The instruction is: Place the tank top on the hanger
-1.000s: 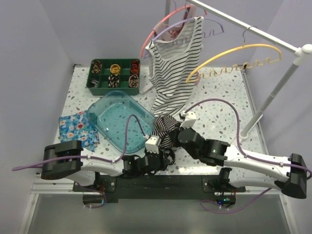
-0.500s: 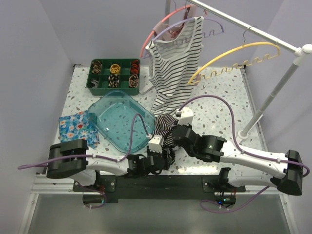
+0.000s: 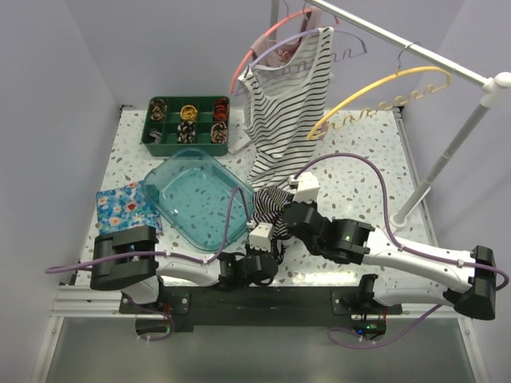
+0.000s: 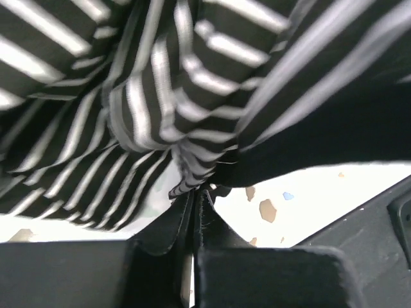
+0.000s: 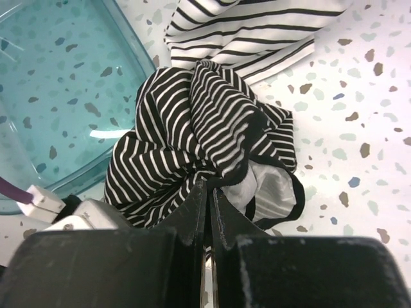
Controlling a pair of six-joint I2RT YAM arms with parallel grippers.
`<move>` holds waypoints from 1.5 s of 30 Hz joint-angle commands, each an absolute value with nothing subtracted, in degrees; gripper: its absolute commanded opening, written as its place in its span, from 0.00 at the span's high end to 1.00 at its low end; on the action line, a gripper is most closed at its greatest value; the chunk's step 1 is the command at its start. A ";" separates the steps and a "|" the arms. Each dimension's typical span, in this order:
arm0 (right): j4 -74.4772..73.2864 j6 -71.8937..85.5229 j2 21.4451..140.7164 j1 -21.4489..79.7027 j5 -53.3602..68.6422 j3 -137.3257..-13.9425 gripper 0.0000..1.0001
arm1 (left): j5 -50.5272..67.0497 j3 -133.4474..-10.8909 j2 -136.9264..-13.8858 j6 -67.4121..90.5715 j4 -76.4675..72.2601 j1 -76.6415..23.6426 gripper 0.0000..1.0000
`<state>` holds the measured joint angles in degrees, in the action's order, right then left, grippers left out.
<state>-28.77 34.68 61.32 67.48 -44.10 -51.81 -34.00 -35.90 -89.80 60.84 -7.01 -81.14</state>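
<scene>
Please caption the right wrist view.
Right gripper, jaws shut, pinches the bunched tank top beside a clear blue tub.

arms (image 3: 415, 257): white links — black joints | cables (image 3: 343, 155): purple | right hand (image 5: 207, 189): black

Robotics lab test cell: a left arm (image 3: 192, 271) and a right arm (image 3: 423, 257) sit bolted to a black mounting bar (image 3: 307, 302) at the near edge of a speckled desk (image 3: 359, 152), boxed in by plain lilac walls (image 3: 48, 120) and trailing purple cables (image 3: 375, 169). Household props are laid out around them: a metal clothes rail (image 3: 383, 33) carrying a yellow hanger (image 3: 367, 88), a green sorting tray (image 3: 188, 149), a clear blue tub (image 3: 192, 195) and a floral cloth (image 3: 124, 209).
</scene>
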 commanded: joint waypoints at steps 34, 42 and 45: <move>-42.87 28.53 50.19 67.50 -52.29 -76.75 1.00 | -32.28 -67.44 -57.40 12.46 8.08 -68.83 1.00; -49.66 48.06 48.16 67.33 -49.58 -50.66 0.97 | -20.05 -42.64 -58.26 26.44 2.21 -61.80 1.00; -49.13 51.67 49.13 66.97 -47.47 -45.64 0.77 | -16.09 -38.41 -59.50 28.12 -1.40 -59.42 1.00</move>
<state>-48.25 41.58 49.25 67.40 -48.49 -50.02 -23.33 -41.67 -59.35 21.54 5.28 -62.46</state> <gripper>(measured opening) 0.129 0.020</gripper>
